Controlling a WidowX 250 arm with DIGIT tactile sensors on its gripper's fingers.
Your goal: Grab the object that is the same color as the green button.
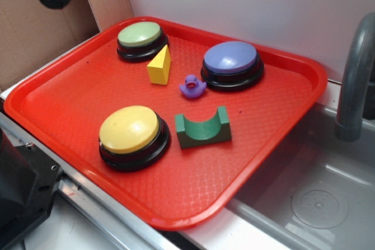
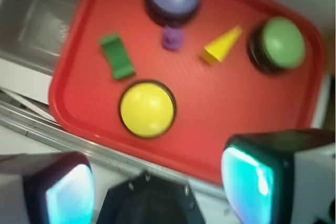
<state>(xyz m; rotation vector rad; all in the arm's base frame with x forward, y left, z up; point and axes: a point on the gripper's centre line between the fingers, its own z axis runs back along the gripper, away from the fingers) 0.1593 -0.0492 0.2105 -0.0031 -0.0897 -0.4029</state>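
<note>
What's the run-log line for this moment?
phase: pre-grasp | hand: open, empty, off tray | target: green arch untouched, beside yellow button | green button: far corner

I log the tray [image 1: 58,103] as bright red with a fine diamond-textured pattern across its floor. The green button [image 1: 139,33] has a pale green dome on a black base. The object [image 1: 203,128] is a darker green, plain, no markings. The yellow button [image 1: 129,129] is a pale yellow dome, also on black. The purple-blue button [image 1: 230,57] is lavender-blue on black. The wedge block [image 1: 160,66] is solid yellow. The toy duck [image 1: 192,86] is purple. The sink [image 1: 316,191] reads dull grey, the faucet [image 1: 354,80] grey. In the wrist view I see the hand [image 2: 157,184] with black housings and fingers [image 2: 247,182] glowing cyan.
</note>
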